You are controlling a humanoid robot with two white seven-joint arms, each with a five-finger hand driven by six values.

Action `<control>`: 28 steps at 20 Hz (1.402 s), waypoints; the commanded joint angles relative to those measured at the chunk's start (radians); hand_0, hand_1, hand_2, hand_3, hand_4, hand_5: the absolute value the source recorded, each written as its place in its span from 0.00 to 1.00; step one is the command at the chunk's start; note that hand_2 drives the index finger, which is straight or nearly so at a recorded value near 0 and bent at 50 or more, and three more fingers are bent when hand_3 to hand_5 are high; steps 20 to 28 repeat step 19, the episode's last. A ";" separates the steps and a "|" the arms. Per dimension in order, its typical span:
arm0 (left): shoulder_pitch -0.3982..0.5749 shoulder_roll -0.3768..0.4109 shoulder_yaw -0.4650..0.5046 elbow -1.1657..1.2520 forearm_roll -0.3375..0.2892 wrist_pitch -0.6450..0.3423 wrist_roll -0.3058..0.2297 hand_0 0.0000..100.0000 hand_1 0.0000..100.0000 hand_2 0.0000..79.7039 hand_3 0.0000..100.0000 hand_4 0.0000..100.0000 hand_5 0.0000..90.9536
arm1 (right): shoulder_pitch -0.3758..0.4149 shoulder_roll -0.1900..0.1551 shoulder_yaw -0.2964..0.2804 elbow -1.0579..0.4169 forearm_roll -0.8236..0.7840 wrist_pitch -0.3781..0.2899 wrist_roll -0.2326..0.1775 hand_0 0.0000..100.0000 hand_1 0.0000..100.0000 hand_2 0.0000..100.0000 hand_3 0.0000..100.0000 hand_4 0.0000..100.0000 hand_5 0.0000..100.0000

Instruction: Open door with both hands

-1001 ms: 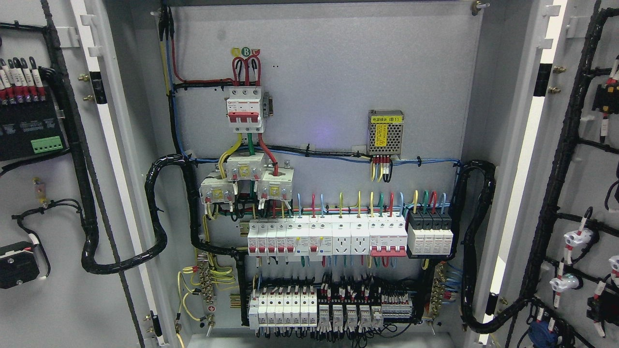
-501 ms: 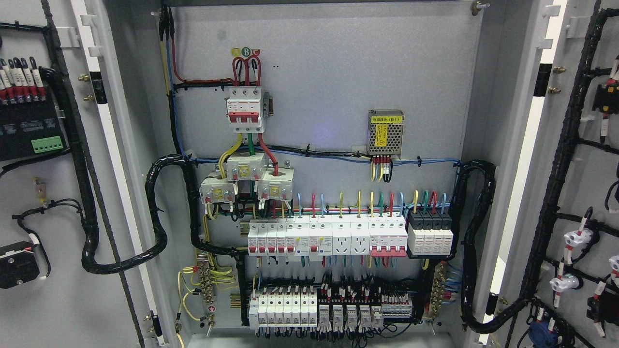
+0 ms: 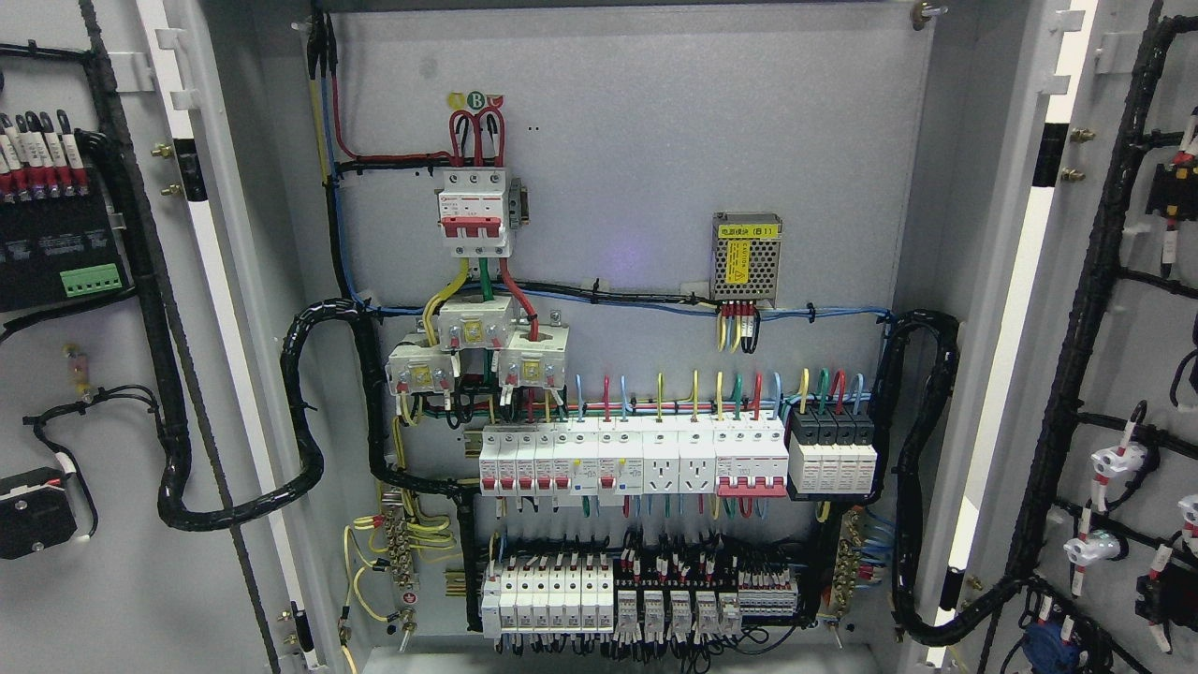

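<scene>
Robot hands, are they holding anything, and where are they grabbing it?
No robot hand shows in this picture, so no hold can be seen. Both doors, the left door and the right door, stand swung open beside the cabinet.

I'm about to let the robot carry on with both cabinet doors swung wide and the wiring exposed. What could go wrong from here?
1. No hand is in view, so where the arms are relative to the doors cannot be checked.
2. The left door and right door carry wired parts; the black cable loom and the right loom bridge the hinges and might strain if the doors swing further.
3. The breakers sit uncovered; a stray reach could flip one.
</scene>
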 commanded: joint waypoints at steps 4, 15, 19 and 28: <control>0.012 -0.049 0.101 0.040 -0.035 -0.004 0.022 0.00 0.00 0.00 0.00 0.04 0.00 | -0.036 0.031 -0.004 0.109 0.029 0.045 -0.032 0.00 0.00 0.00 0.00 0.00 0.00; 0.012 -0.049 0.090 0.038 -0.035 -0.001 0.023 0.00 0.00 0.00 0.00 0.04 0.00 | -0.059 0.034 -0.004 0.109 0.029 0.065 -0.032 0.00 0.00 0.00 0.00 0.00 0.00; 0.012 -0.049 0.088 0.040 -0.035 -0.001 0.021 0.00 0.00 0.00 0.00 0.04 0.00 | -0.063 0.034 -0.005 0.110 0.029 0.067 -0.032 0.00 0.00 0.00 0.00 0.00 0.00; 0.012 -0.049 0.088 0.040 -0.035 -0.001 0.021 0.00 0.00 0.00 0.00 0.04 0.00 | -0.063 0.034 -0.005 0.110 0.029 0.067 -0.032 0.00 0.00 0.00 0.00 0.00 0.00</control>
